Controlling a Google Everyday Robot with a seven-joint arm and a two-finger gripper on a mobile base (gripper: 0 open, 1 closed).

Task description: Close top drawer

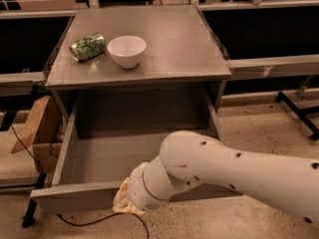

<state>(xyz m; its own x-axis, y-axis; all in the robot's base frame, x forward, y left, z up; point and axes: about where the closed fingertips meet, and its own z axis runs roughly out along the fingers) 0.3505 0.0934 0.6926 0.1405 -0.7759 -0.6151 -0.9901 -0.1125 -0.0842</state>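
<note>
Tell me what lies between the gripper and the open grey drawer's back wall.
Only the grey wooden top drawer's floor, bare where it shows in the camera view; the gripper is at its front panel.

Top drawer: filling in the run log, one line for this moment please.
top drawer: pulled out | gripper: at its front panel | tabletop: white bowl, green can | closing: not yet done

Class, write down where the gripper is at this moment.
In the camera view, the gripper is low and left of centre, at the front panel of the open top drawer.
</note>
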